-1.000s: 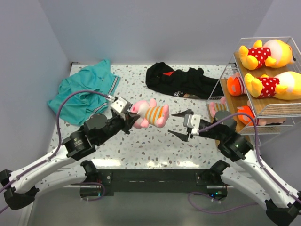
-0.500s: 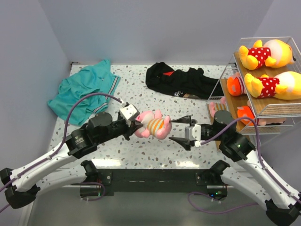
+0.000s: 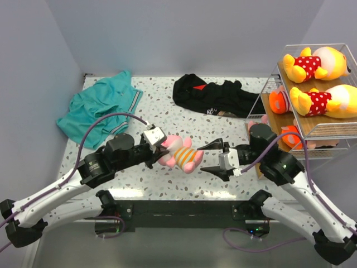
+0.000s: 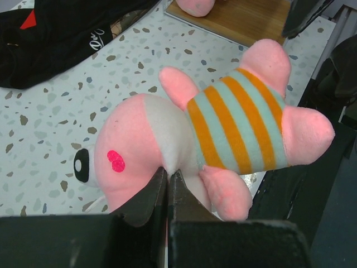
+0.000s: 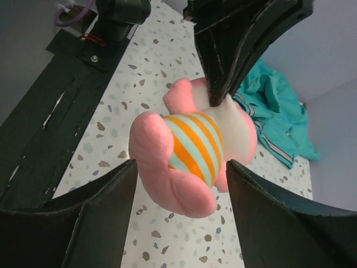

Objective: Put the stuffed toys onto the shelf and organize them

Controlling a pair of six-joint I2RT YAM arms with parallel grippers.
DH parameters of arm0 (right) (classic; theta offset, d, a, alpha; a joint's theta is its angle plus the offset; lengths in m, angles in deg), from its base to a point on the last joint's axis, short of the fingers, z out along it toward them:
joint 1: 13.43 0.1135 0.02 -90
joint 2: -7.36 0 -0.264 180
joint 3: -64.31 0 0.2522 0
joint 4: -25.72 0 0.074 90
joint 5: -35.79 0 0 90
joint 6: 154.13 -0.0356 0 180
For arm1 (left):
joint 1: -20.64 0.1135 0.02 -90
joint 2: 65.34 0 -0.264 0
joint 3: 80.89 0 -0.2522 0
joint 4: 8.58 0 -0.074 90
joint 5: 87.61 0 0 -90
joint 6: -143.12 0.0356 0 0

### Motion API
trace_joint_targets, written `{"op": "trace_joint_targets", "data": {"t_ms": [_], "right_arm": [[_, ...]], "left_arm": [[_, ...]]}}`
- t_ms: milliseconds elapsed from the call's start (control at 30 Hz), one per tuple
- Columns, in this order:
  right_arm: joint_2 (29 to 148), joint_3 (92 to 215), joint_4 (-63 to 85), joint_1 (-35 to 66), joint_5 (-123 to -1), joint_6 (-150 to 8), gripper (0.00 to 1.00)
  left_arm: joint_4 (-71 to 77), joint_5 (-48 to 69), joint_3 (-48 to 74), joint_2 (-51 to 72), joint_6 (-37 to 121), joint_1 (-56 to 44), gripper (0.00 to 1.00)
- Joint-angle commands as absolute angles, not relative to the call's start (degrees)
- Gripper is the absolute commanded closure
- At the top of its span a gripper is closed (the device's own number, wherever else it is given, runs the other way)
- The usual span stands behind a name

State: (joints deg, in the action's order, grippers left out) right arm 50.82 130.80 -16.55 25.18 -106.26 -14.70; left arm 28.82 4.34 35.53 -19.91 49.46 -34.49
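Note:
My left gripper (image 3: 164,153) is shut on a pink pig (image 3: 179,154) in an orange and pale striped top, pinching it at the neck (image 4: 167,167) and holding it above the table. My right gripper (image 3: 209,158) is open, its jaws just right of the pig's legs; in the right wrist view the pig (image 5: 189,156) hangs between the spread fingers (image 5: 89,212) without touching them. The shelf (image 3: 312,103) stands at the right with two yellow-orange bears (image 3: 318,64) (image 3: 326,101) on its upper tiers and more toys (image 3: 290,134) on the lower board.
A teal polo shirt (image 3: 100,109) lies at the back left of the speckled table (image 3: 156,100). A black garment with a red mark (image 3: 215,95) lies at the back middle. Grey walls close the back and sides.
My left gripper has carried the pig slightly toward the near edge. My right gripper has moved toward the near edge, and its open jaws now flank the pig's legs.

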Motion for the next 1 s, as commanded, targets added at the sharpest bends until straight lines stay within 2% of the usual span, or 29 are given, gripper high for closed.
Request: {"op": "trace_joint_targets", "data": {"t_ms": [0, 333, 467, 600, 633, 667, 733, 767, 800, 867, 900, 933, 967], "right_arm": [[52.7, 132.5, -21.4, 26.3, -108.8, -11.7, 0.32], [57.1, 131.5, -19.8, 32.4, -99.8, -11.7, 0.36], [58.3, 131.3, -20.5, 34.6, -96.2, -11.5, 0.46], [59.3, 131.2, -21.0, 35.6, -93.0, -11.7, 0.69], [59.5, 131.1, -20.5, 35.6, -92.0, -12.6, 0.89], [59.9, 131.0, -20.0, 35.6, -90.6, -13.1, 0.98], [60.6, 131.1, -19.7, 35.7, -87.1, -14.6, 1.00], [61.1, 131.2, -19.5, 35.7, -86.4, -15.2, 1.00], [61.8, 131.4, -19.2, 35.7, -84.6, -15.9, 1.00], [62.4, 131.5, -16.6, 35.9, -82.6, -19.7, 1.00], [62.6, 131.5, -14.7, 36.0, -81.1, -21.2, 1.00], [62.7, 131.5, -13.9, 36.1, -78.6, -24.3, 1.00], [62.6, 131.4, -13.1, 36.1, -76.8, -25.9, 1.00]], "left_arm": [[27.4, 6.2, 34.1, -20.1, 50.5, -34.4, 1.00], [26.0, 9.2, 33.3, -18.2, 50.3, -34.3, 1.00], [25.5, 9.4, 32.7, -17.5, 50.2, -34.3, 1.00], [24.6, 9.1, 32.2, -17.7, 49.9, -34.3, 1.00], [24.3, 8.3, 32.1, -17.7, 49.7, -34.3, 1.00], [24.1, 7.8, 31.9, -17.8, 49.3, -34.3, 1.00], [23.4, 6.5, 31.2, -17.9, 48.8, -34.3, 1.00], [22.9, 5.9, 30.9, -18.1, 48.2, -34.3, 0.93], [22.4, 5.1, 30.7, -18.4, 47.9, -34.3, 0.74], [20.7, 1.0, 30.4, -19.0, 46.6, -34.3, 0.60], [19.3, -2.8, 30.2, -19.2, 46.3, -34.3, 0.48], [18.7, -5.8, 30.1, -19.4, 45.9, -34.3, 0.40], [18.3, -9.2, 30.0, -19.7, 44.7, -34.4, 0.21]]}}
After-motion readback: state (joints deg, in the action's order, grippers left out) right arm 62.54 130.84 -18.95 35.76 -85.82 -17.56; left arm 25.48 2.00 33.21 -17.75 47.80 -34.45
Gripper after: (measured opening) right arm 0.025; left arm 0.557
